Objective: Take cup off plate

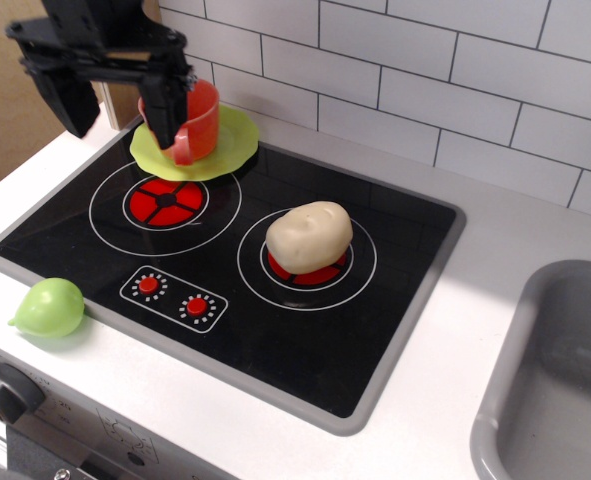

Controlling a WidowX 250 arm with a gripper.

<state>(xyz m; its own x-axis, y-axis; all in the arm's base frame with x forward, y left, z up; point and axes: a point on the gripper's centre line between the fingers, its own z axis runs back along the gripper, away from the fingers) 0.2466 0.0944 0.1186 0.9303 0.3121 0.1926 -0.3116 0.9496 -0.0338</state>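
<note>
Red-orange handled cup point(197, 120) sits upright on lime plate point(230, 145); claw point(118, 108) spread wide.

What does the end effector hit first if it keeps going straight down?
Likely the cup: the end effector points down, its near finger over the cup's rim. Depth is unclear; the far finger would meet the countertop.

Bright, even indoor light, soft overall. White counter point(515, 250) and wall tiles point(455, 80) near full white, little texture left on the counter. Black cooktop point(275, 300) glossy, faint pale sheen across its right half, no hard glare spots. Shadows soft and short: potato point(309, 236) shades the burner beneath it; pear-shaped toy point(49, 308) casts a dim patch to its lower right. Gripper point(120, 105) slightly smeared, edges blurred; everything else reasonably sharp. Sink point(560, 390) evenly grey. No edge distortion noticeable.
</note>
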